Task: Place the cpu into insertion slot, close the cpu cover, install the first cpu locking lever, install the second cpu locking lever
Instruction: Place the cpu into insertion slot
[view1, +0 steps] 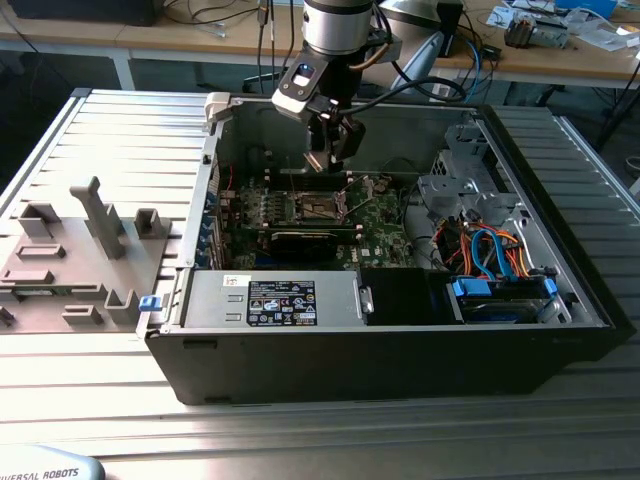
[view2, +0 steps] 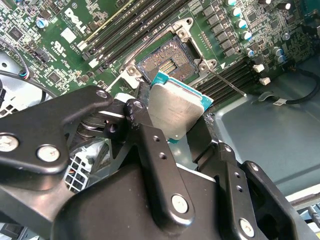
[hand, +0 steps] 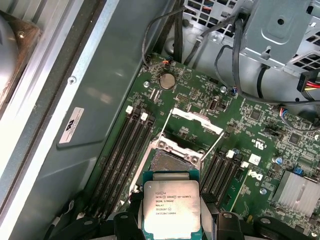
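The two black fingers (view2: 150, 145) are clamped on opposite edges of the cpu (view2: 175, 107), and the chip sits firmly between them, silvery lid up. In the first wrist view the fingers (hand: 125, 224) flank the cpu (hand: 171, 207) on both sides, its green edge peeking out all round the metal top.

The cpu hangs over the near edge of the insertion slot (view2: 167, 62) and is not seated: the slot's dark centre lies exposed, framed by its silver rim. In the first wrist view the insertion slot (hand: 175, 162) sits just beyond the chip. And the cpu cover (hand: 197, 116) is up, swung open at the far side of the socket. A thin locking lever (view2: 227, 84) juts out from one corner across the memory slots (view2: 125, 30), which run in black rows on both sides of the socket.

Out wider, the exterior view has the fingers (view1: 330, 150) down inside the open computer case (view1: 400, 340), above the insertion slot (view1: 318, 207). A bank of black memory slots (view1: 305, 240) lies just in front of the socket, and the power supply (view1: 270, 300) sits along the case's front wall. The case rests on a slatted metal worktop (view1: 100, 120), with a grey fixture (view1: 90, 240) on the exterior view's left.
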